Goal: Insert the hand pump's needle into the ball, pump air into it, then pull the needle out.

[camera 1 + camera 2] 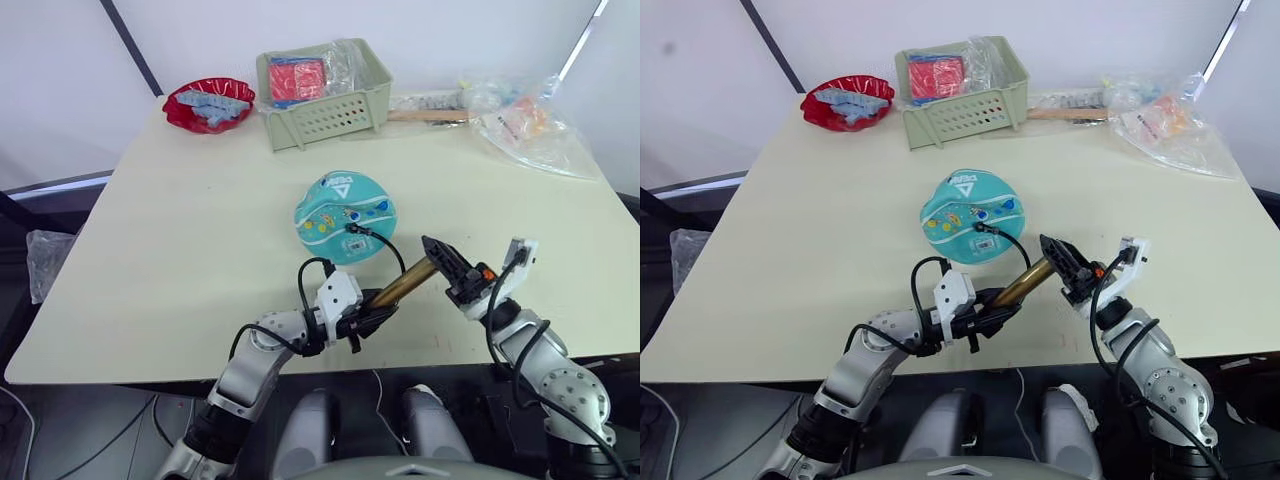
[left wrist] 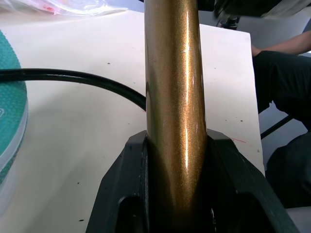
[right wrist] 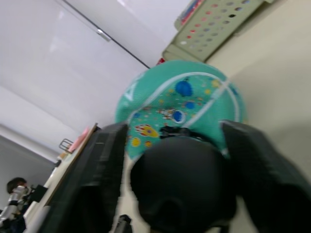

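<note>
Near the table's front edge in the left eye view, the left gripper clenches the pump's lower barrel, while the right gripper closes on the black handle at about 2 o'clock from it. At 11 o'clock from the pump sits the teal ball, flattened and soft-looking. A black hose arcs from the pump to the needle, which rests at the ball's near side, apparently seated in the valve. A green basket and red bowl stand close together toward 12 o'clock.

From the right eye, the same layout holds.

On the left wrist, both fingers press the bronze barrel between them; the hose curves off toward the ball.

On the right wrist, the fingers flank the rounded handle, with the ball beyond.

My worry: a crooked stroke could tug the hose and drag the needle out, or roll the light ball away. If the left grip slips on the smooth barrel, the pump may twist.
</note>
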